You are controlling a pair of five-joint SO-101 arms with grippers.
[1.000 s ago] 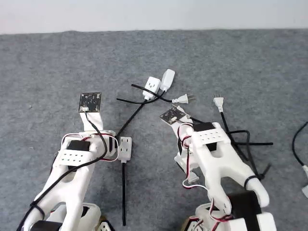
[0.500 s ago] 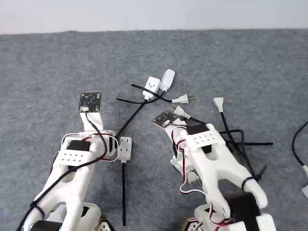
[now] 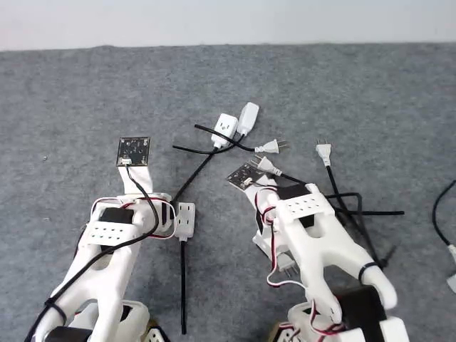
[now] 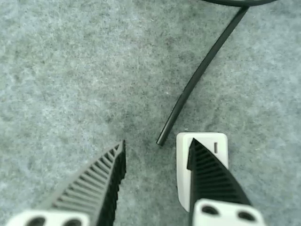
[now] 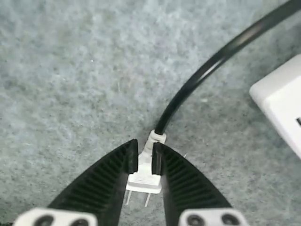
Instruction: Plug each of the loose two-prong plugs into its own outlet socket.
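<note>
My right gripper [image 5: 146, 149] is slightly open over a white two-prong plug [image 5: 145, 175] lying on the grey carpet. Its black cord [image 5: 207, 70] runs away from the fingers, and a white outlet socket [image 5: 282, 101] lies close beside it. My left gripper [image 4: 156, 146] is open just above the carpet. Another white outlet socket [image 4: 203, 150] [image 3: 185, 219] sits partly behind one finger [image 4: 207, 179], with a loose black cord end [image 4: 162, 139] between the fingertips. Farther out lie two white sockets [image 3: 226, 130] [image 3: 248, 117] and loose plugs [image 3: 269, 147] [image 3: 324, 151] [image 3: 263, 165].
Grey carpet covers the whole table [image 3: 85, 92]. Black cords [image 3: 356, 203] tangle beside the right arm [image 3: 313, 228], and another cord with a white end [image 3: 450, 253] enters at the right edge. The left arm [image 3: 114, 242] stands at the lower left. Open carpet lies at the far left and far right.
The right arm swung a little to the left early on, uncovering the plug near its camera board, and has stayed still since. The left arm has not moved.
</note>
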